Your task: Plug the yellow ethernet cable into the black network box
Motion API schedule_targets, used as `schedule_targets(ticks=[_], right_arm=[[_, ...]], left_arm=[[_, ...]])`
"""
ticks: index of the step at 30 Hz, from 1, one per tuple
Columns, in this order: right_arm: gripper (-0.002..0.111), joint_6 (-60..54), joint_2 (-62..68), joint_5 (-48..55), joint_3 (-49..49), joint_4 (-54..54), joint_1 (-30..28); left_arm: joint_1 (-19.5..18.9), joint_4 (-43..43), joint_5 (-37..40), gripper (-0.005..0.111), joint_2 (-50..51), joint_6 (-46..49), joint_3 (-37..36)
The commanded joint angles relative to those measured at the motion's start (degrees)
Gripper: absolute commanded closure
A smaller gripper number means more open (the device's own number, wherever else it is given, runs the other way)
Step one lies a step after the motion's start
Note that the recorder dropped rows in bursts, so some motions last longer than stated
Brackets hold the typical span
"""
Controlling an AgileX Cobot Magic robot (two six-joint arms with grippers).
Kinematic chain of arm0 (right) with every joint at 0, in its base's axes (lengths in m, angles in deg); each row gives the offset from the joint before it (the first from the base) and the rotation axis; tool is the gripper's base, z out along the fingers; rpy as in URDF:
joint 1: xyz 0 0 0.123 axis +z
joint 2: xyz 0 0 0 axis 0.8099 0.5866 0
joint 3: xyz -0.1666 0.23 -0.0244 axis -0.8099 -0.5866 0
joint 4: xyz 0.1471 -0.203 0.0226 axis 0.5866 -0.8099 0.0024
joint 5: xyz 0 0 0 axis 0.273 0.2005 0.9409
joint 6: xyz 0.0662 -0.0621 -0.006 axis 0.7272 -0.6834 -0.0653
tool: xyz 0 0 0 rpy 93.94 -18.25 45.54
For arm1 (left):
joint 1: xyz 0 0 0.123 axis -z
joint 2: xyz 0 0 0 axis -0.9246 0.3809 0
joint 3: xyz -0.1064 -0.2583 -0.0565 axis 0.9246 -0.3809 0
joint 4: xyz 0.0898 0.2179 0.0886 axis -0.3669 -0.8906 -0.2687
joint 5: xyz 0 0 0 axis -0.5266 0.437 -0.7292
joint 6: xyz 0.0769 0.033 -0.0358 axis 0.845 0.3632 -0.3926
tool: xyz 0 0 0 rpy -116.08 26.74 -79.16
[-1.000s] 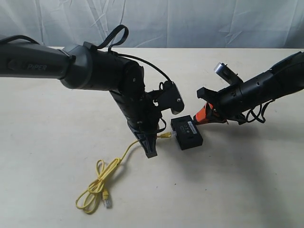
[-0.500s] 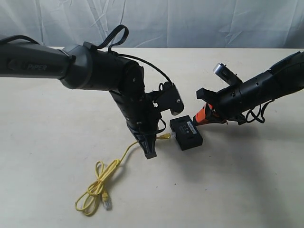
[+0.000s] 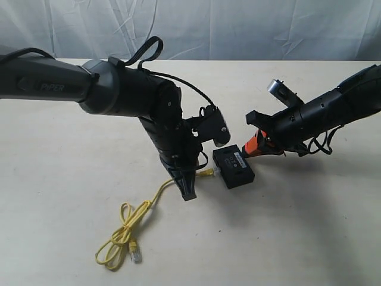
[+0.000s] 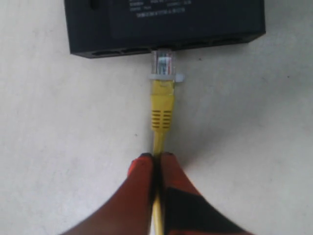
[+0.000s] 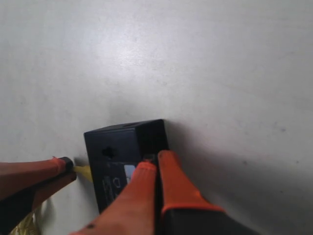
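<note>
My left claw [image 4: 155,159] pinches the yellow ethernet cable [image 4: 162,105] behind its boot, plug lying at a port of the black network box [image 4: 98,29]. My right claw [image 5: 155,157], pressed together, touches the box's opposite side.

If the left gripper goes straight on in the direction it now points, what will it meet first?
The table top. The left gripper, shut on the yellow ethernet cable, points down at it, beside the black network box's port side; the cable's plug is at a port, depth unclear.
</note>
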Motion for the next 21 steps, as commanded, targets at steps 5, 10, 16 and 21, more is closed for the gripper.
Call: schedule_targets(ticks=[5, 10, 16, 21], right_arm=[[0.109, -0.23, 0.60, -0.17, 0.10, -0.95, 0.16], [0.109, -0.13, 0.60, -0.18, 0.10, -0.95, 0.16], [0.109, -0.14, 0.60, -0.06, 0.10, -0.95, 0.16], [0.109, -0.14, 0.60, 0.41, 0.10, -0.95, 0.16]], left_arm=[[0.62, 0.30, 0.30, 0.107, -0.13, -0.37, 0.24], [0.62, 0.30, -0.58, 0.107, -1.35, -0.37, 0.24], [0.62, -0.04, -1.25, 0.107, -1.34, -0.37, 0.24], [0.62, 0.35, -1.25, 0.107, -0.72, -0.37, 0.24]])
